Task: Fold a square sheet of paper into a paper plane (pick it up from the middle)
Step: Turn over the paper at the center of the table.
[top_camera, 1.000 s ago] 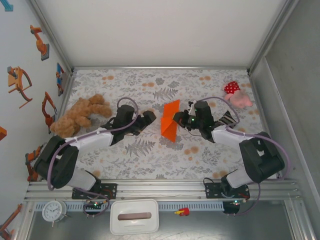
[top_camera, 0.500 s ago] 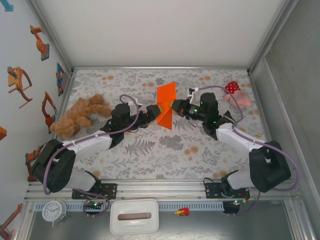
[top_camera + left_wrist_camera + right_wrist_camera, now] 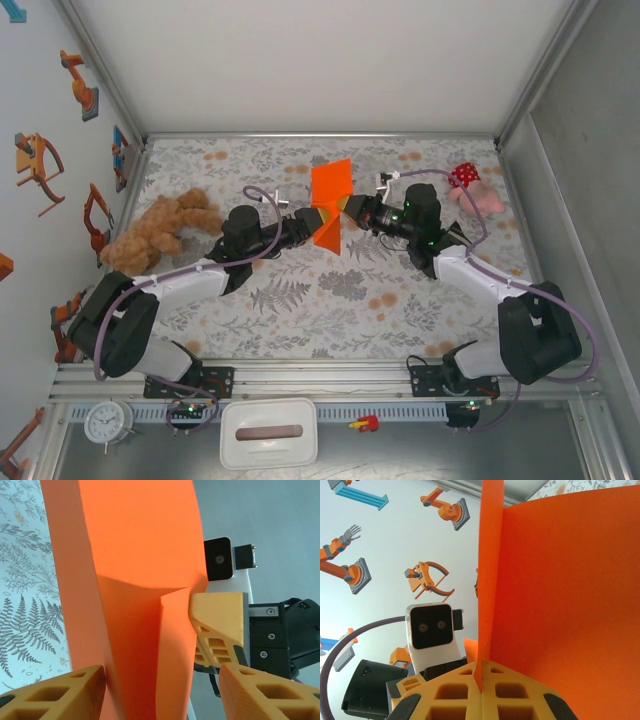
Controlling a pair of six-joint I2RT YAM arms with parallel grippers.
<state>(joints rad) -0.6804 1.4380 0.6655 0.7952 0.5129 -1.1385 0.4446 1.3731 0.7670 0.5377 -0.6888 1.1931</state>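
Though the square sheet of paper is off the worktop and creased once, pinched mid-air by the pressed-together right hand with the left hand spread around its lower edge, most folds look undone.

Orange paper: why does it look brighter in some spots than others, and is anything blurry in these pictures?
Left wrist view: the paper is bright up top and shaded darker below its crease, and the left gripper's fingers, very close to the lens, look a little soft. Right wrist view: the paper is unevenly lit with crisp edges. Top view: even light, no glare on the table.
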